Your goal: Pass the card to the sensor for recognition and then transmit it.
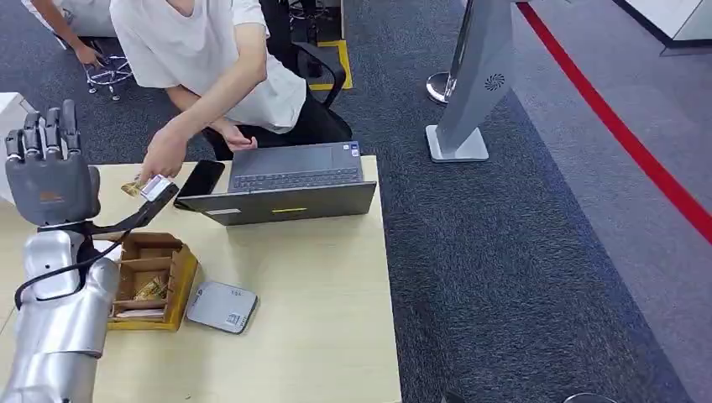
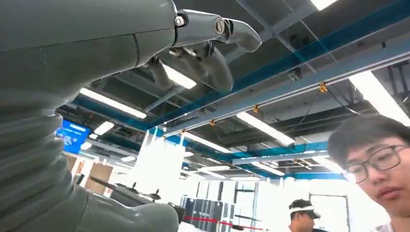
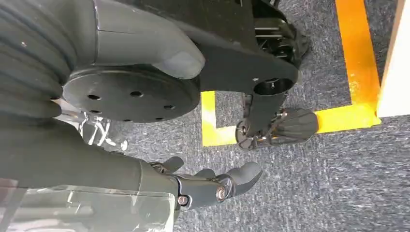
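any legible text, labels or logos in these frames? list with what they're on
None can be read.
Left hand: small orange mark on its back, too blurred.
Grey sensor: small printed marks, too small.
Laptop: stickers and a yellow strip, illegible.
Grey stand: a swirl emblem, no words.

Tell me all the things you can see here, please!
Table: one, pale wood, under everything.
Laptop: one, dark grey, open, far edge of the table.
Phone: one, black, left of the laptop.
Card: one, silvery, in a person's hand.
Wooden box: one, brown, compartments, near left side.
Sensor: one, grey, flat, right of the box.
Stand: one, grey, on the carpet.
Left hand: grey, raised, fingers up, holding nothing.
Right hand: dark grey, hanging over the carpet, holding nothing.
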Robot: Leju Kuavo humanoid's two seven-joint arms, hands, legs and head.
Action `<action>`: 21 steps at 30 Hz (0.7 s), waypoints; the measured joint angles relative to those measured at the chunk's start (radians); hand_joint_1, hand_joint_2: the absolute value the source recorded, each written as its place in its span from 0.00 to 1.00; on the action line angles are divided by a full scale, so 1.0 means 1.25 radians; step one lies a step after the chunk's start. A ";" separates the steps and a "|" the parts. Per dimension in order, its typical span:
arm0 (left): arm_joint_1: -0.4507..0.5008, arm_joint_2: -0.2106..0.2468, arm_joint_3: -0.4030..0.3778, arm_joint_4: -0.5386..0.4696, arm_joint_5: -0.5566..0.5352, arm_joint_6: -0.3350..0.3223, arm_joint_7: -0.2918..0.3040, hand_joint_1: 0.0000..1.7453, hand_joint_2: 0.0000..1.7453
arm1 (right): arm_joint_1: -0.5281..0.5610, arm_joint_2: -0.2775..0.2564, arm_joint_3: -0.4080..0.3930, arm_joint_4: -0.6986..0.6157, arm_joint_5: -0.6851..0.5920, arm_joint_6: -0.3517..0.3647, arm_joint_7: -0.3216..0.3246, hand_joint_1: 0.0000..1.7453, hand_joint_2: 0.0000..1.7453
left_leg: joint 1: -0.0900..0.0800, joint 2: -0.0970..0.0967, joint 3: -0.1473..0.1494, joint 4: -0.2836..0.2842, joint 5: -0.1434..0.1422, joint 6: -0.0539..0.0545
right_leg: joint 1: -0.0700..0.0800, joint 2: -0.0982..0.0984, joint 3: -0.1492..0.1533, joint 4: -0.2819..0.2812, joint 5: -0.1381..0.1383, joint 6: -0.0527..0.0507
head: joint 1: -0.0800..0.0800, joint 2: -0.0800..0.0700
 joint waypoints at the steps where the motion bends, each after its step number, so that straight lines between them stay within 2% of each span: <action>1: 0.010 -0.003 -0.004 -0.015 0.001 -0.004 0.000 0.00 1.00 | 0.001 0.000 -0.002 0.000 0.000 0.000 -0.001 0.00 1.00 | 0.000 0.000 0.000 0.000 0.000 0.000 | 0.000 0.000 0.000 0.000 0.000 0.000 | 0.000 0.000; 4: 0.045 -0.014 -0.021 -0.070 0.012 -0.011 -0.001 0.00 1.00 | 0.004 0.000 -0.009 0.000 -0.003 -0.002 -0.002 0.00 1.00 | 0.000 0.000 0.000 0.000 0.000 0.000 | 0.000 0.000 0.000 0.000 0.000 0.000 | 0.000 0.000; 7: 0.111 -0.022 -0.057 -0.174 0.023 -0.043 -0.004 0.00 1.00 | 0.012 0.000 -0.020 0.000 -0.022 -0.002 -0.013 0.00 1.00 | 0.000 0.000 0.000 0.000 -0.001 0.000 | 0.000 0.000 0.000 0.000 0.000 0.000 | 0.000 0.000; 10: 0.194 -0.023 -0.099 -0.281 0.014 -0.082 0.012 0.00 1.00 | 0.023 0.000 -0.038 0.000 -0.049 -0.002 -0.022 0.00 1.00 | 0.000 0.001 -0.001 0.000 -0.002 0.000 | 0.000 0.000 0.000 0.000 -0.001 0.000 | 0.000 0.000; 15: 0.364 0.010 -0.164 -0.456 0.003 -0.134 0.060 0.00 1.00 | 0.034 0.000 -0.075 0.000 -0.080 -0.004 -0.025 0.00 1.00 | 0.000 0.002 -0.001 0.000 -0.003 0.000 | 0.000 0.001 -0.001 0.000 -0.002 0.000 | 0.000 0.000; 18: 0.434 0.036 -0.180 -0.509 0.006 -0.141 0.066 0.00 1.00 | 0.035 0.000 -0.089 0.000 -0.086 -0.006 -0.025 0.00 1.00 | 0.000 0.002 -0.001 0.000 -0.003 0.000 | 0.000 0.001 -0.002 0.000 -0.002 0.000 | 0.000 0.000; 21: 0.462 0.050 -0.187 -0.538 0.012 -0.142 0.066 0.00 1.00 | 0.035 0.000 -0.096 0.000 -0.086 -0.009 -0.025 0.00 1.00 | 0.000 0.001 -0.001 0.000 -0.003 0.000 | 0.000 0.000 -0.002 0.000 -0.002 0.000 | 0.000 0.000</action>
